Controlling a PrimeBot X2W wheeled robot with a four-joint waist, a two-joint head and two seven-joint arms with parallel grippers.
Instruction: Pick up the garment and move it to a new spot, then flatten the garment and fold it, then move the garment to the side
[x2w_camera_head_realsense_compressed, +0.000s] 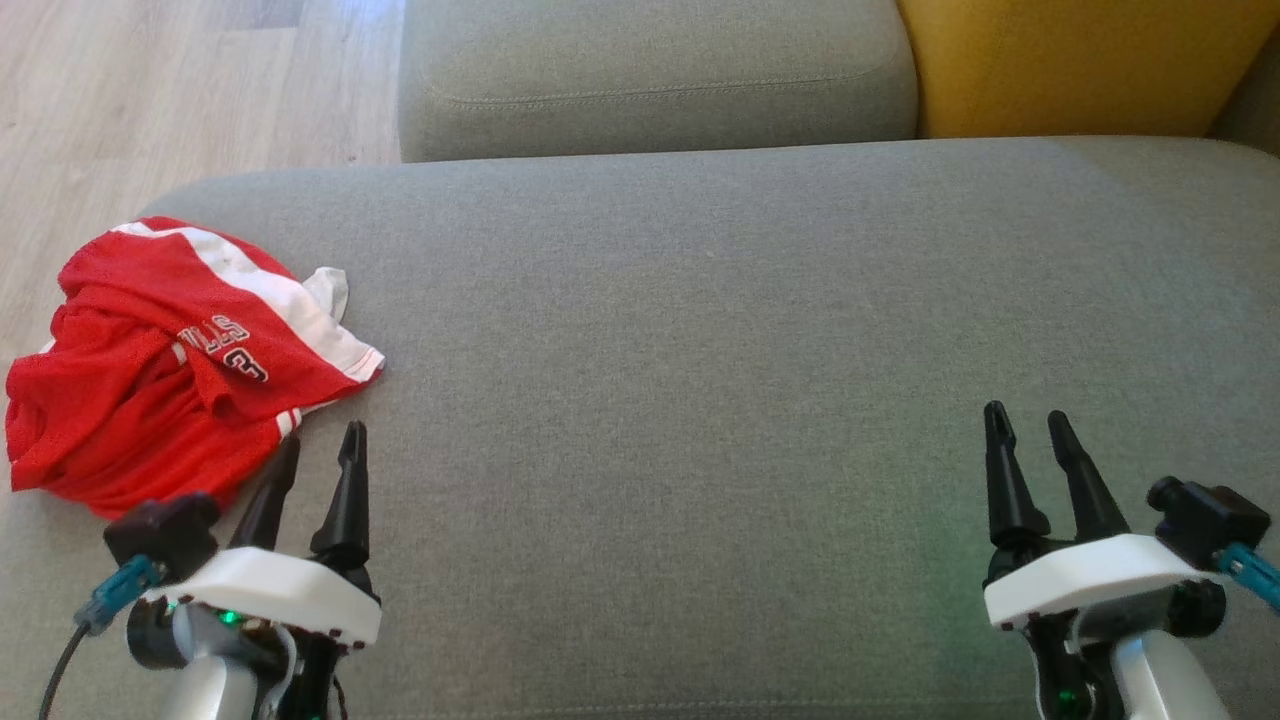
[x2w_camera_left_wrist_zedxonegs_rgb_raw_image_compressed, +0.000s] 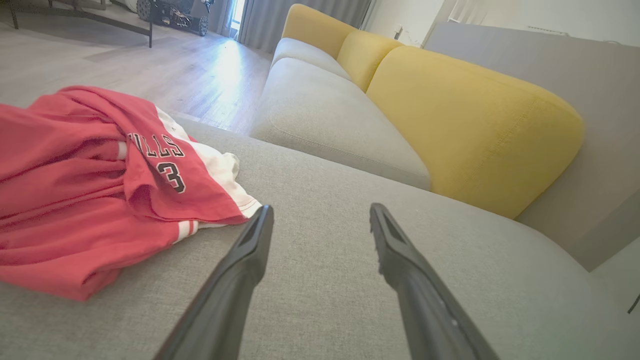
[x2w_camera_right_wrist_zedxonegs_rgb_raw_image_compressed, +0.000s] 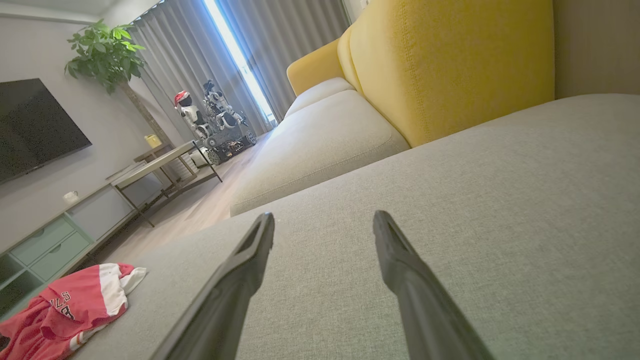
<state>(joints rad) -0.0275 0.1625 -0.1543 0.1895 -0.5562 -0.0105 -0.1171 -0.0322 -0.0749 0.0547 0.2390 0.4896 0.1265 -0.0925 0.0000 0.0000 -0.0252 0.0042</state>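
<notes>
The garment (x2w_camera_head_realsense_compressed: 170, 360) is a red jersey with white bands and dark lettering, crumpled in a heap at the left end of the grey sofa seat (x2w_camera_head_realsense_compressed: 700, 350). My left gripper (x2w_camera_head_realsense_compressed: 322, 447) hovers just below the heap's lower right edge, open and empty, its fingertips close to the cloth but apart from it. In the left wrist view the garment (x2w_camera_left_wrist_zedxonegs_rgb_raw_image_compressed: 90, 190) lies left of my open fingers (x2w_camera_left_wrist_zedxonegs_rgb_raw_image_compressed: 250, 250). My right gripper (x2w_camera_head_realsense_compressed: 1028, 420) stands open and empty over bare seat at the lower right; its wrist view shows the garment (x2w_camera_right_wrist_zedxonegs_rgb_raw_image_compressed: 70, 305) far off at the lower left.
A second grey seat cushion (x2w_camera_head_realsense_compressed: 650, 70) and a yellow back cushion (x2w_camera_head_realsense_compressed: 1080, 60) lie behind the seat. Wooden floor (x2w_camera_head_realsense_compressed: 150, 100) runs along the left, past the seat's edge. A low table (x2w_camera_right_wrist_zedxonegs_rgb_raw_image_compressed: 160, 165), a cabinet and another robot (x2w_camera_right_wrist_zedxonegs_rgb_raw_image_compressed: 215, 115) stand across the room.
</notes>
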